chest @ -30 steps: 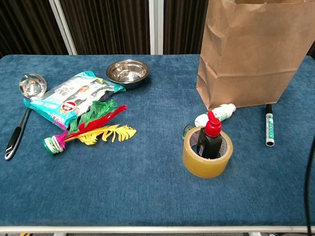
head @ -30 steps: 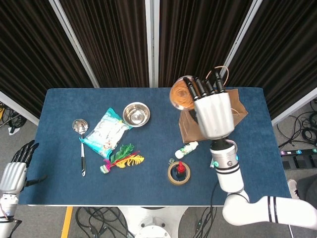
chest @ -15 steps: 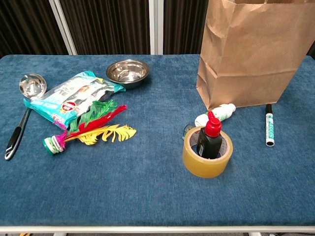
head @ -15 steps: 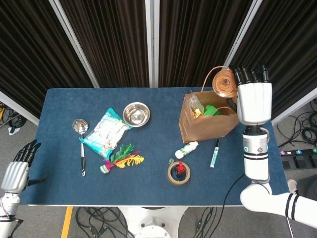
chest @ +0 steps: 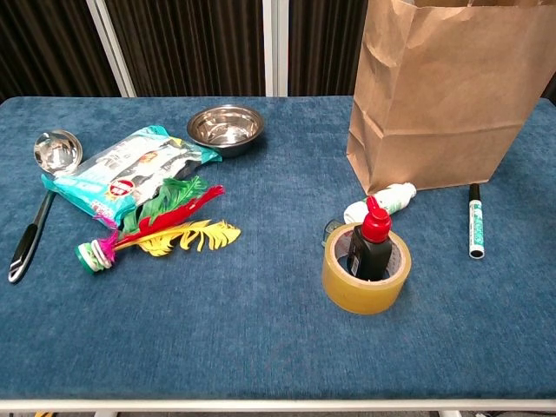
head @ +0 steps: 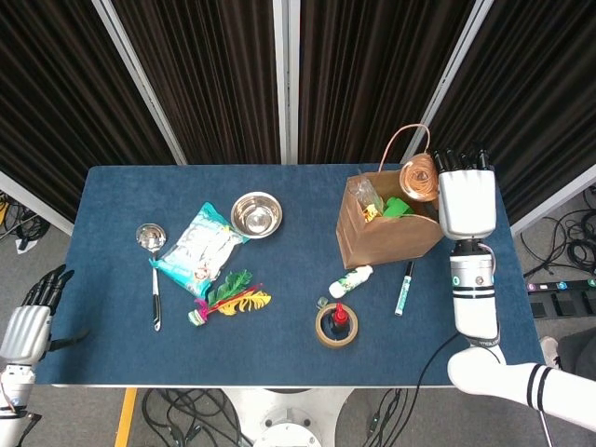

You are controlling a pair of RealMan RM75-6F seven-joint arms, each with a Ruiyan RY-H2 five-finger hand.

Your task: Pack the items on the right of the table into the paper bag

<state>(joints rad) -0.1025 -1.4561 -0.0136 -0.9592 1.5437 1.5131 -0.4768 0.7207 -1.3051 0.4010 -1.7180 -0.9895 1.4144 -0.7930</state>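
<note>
At the table's left edge the left hand (head: 28,321) hangs off the blue cloth, its dark fingers (head: 45,284) spread and holding nothing. On the cloth lie a steel ladle (chest: 36,188) with a black handle, a crinkled foil snack packet (chest: 122,172), a bunch of red, green and yellow feathers (chest: 165,226) and a round polished steel bowl (chest: 225,127). Right of centre, a small black bottle with a red cap (chest: 369,239) stands inside a ring of tan packing tape (chest: 364,282); a white tube (chest: 380,202) lies just beside the creased brown paper bag (chest: 445,95), and a green-and-white marker (chest: 474,231) lies near the bag's right corner. The bag stands upright and open. Above its right rim the right hand (head: 466,198) is beside a coil of copper-coloured wire (head: 419,177), fingers mostly open
</note>
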